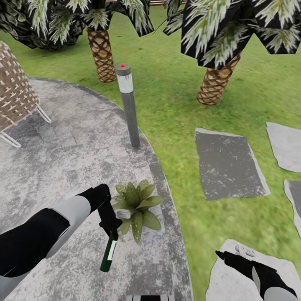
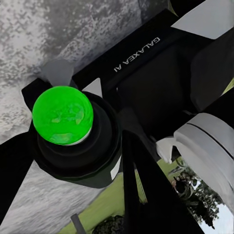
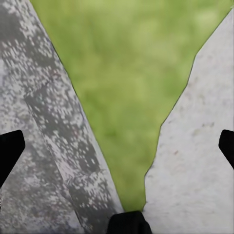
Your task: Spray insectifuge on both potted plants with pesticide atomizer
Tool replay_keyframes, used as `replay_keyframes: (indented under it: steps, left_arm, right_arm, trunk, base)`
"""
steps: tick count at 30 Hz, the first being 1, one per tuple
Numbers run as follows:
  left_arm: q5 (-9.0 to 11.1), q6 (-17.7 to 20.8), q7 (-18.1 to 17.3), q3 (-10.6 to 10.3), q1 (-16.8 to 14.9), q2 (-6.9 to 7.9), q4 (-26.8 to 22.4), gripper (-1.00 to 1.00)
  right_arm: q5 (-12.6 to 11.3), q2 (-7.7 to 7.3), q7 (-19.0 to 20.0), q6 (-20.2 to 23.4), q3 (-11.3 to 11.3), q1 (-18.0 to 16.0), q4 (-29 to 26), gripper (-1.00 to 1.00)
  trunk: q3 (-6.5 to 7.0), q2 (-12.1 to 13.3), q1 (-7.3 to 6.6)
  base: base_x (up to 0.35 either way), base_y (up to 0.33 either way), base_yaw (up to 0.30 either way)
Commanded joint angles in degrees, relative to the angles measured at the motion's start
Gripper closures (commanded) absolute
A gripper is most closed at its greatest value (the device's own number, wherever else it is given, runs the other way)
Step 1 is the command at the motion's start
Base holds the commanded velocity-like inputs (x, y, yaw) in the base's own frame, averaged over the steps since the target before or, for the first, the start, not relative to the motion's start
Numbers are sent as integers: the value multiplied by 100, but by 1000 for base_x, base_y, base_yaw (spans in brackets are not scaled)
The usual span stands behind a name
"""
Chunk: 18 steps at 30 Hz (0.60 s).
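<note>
1. Head camera: round mottled grey paved patio point(image 1: 62, 167) fills the near left, with green lawn point(image 1: 179, 104) to the right and far side.
2. The left gripper point(image 1: 112, 229) is closed around the small dark green spray bottle with a white label point(image 1: 108, 253). It holds the bottle near the top, so the body hangs down and toward the viewer. Whatever spray head it has is hidden behind the gripper.
3. Just beyond and right of that gripper sits a low rosette of pointed green leaves point(image 1: 136, 207), near the patio's right edge; its pot is hidden by the leaves. The bottle appears to be held here to bring its hidden upper end next to the plant, probably for spraying.
4. A tall grey lamp post with a red dot on top point(image 1: 128, 104) stands farther back at the patio's edge. Two palm trees with scaly brown trunks point(image 1: 101, 54) rise from the far lawn. A woven wicker chair point(image 1: 14, 96) sits at the far left.
5. The right gripper point(image 1: 225, 256) hangs idle at the near right, over a pale grey stepping stone point(image 1: 251, 271), probably parked out of the way.
6. Left wrist camera: a bright green rounded surface point(image 2: 62, 115) sits in a black ring, beside black casing lettered GALAXEA AI. What the green shape is I cannot tell.
7. Right wrist camera: two black fingertips point(image 3: 9, 148) stand wide apart with nothing between them, above grass and paving.
</note>
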Motion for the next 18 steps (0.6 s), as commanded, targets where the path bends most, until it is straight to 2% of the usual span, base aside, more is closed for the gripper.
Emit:
replay_keyframes:
  steps: [1, 8, 18]
  left_arm:
    - [-60, 53, -46, 23, -2, -1, -6, 100]
    - [-60, 57, -49, 56, -2, -10, -6, 100]
    - [-60, 57, -49, 45, -2, -51, -6, 100]
  right_arm:
    - [33, 4, 47, 27, -49, -6, -12, -100]
    - [33, 4, 47, 27, -49, -6, -12, -100]
    - [33, 12, 47, 27, -41, -6, -12, -100]
  trunk:
    - [-9, -2, -1]
    - [-43, -2, -1]
    - [-47, -2, -1]
  base:
    - [0, -1, 225]
    - [0, -38, 215]
    - [0, -301, 16]
